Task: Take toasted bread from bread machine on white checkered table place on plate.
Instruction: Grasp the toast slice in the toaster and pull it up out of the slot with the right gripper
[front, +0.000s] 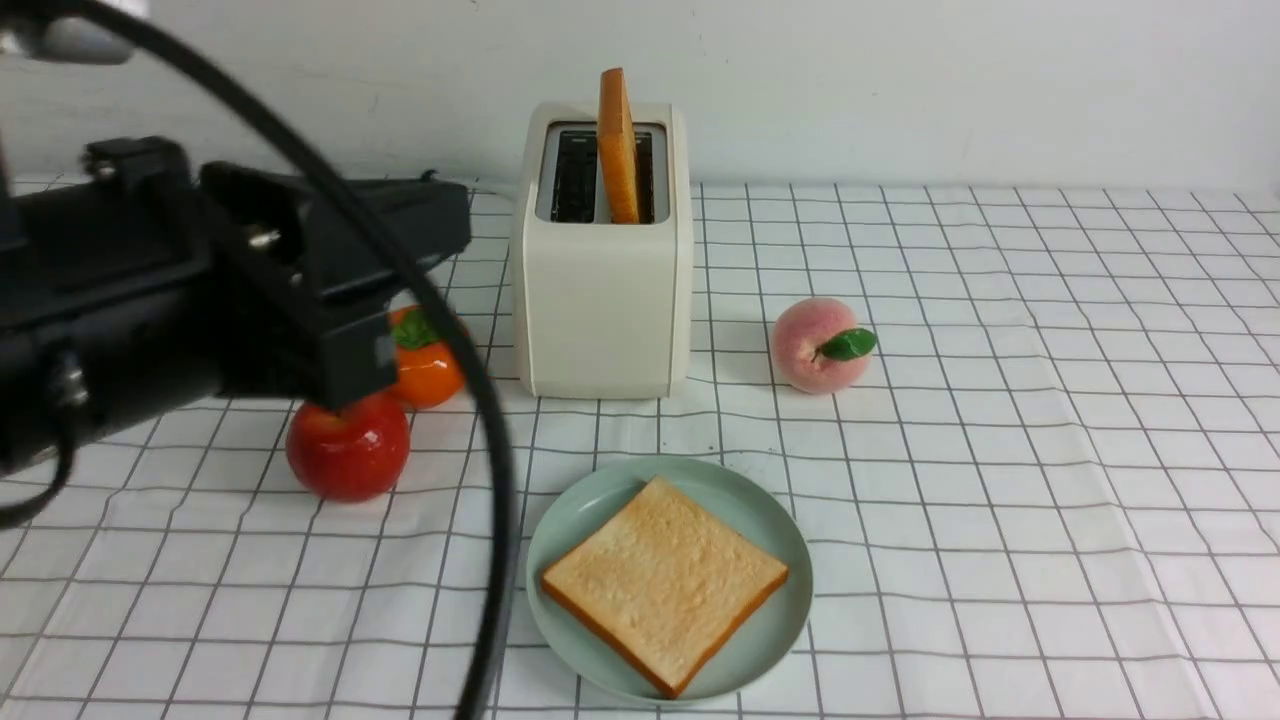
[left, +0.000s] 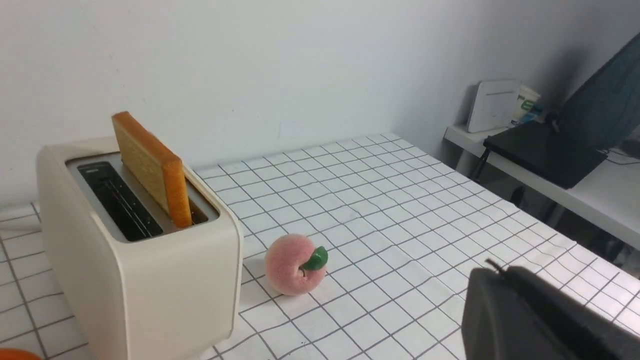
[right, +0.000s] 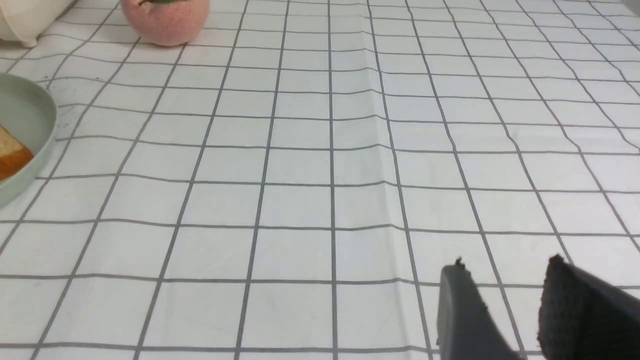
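In the front view, one slice of toasted bread (front: 665, 583) lies flat on the plate (front: 790, 520) at lower centre, one corner pointing toward the camera. A second slice (front: 617, 145) stands upright in the right-hand slot of the bread machine (front: 600, 310) at upper centre, its top half above the slot. Both sit on the white checkered table (front: 1000, 450).

The left gripper (front: 445, 225) fills the left of the frame, its fingers pressed together and holding nothing, above a red apple (front: 348, 450) and a persimmon (front: 425, 365). A peach (front: 815, 345) rests just right of the bread machine.

The right gripper (right: 505, 280) shows at the lower right of its wrist view, fingers (right: 460, 300) spread over bare cloth.
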